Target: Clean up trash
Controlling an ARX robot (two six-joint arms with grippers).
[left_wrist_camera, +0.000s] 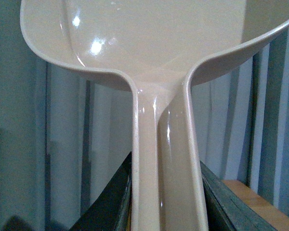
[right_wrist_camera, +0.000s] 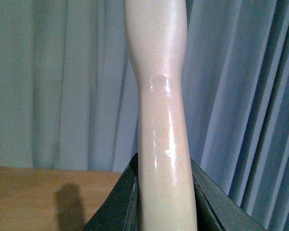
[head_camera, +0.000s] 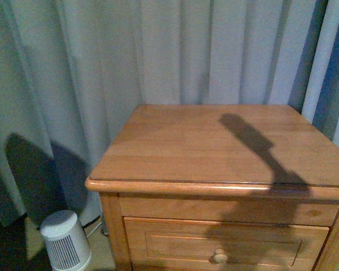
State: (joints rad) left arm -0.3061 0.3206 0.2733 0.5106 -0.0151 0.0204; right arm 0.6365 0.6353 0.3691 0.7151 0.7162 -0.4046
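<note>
Left gripper point(left_wrist_camera: 166, 207) was clamped on the stem of a glossy cream plastic dustpan point(left_wrist_camera: 154, 43) and right gripper point(right_wrist_camera: 164, 202) on a pale glossy plastic handle point(right_wrist_camera: 156, 72) (head unseen); no crumpled white paper wad showed on the wooden nightstand top point(head_camera: 214, 147), so its bearing could not be told.

Left end effector point(left_wrist_camera: 167, 198) clamps dustpan handle point(left_wrist_camera: 159, 154); right end effector point(right_wrist_camera: 164, 198) (likewise) pale handle point(right_wrist_camera: 161, 115).

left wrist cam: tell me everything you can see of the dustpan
The dustpan is glossy pale pinkish-cream plastic with light glints. Its long channelled handle is clamped between the left gripper's dark fingers and flares into a broad, rimmed scoop, held in the air before the curtain. What shows of the scoop is empty.
</note>
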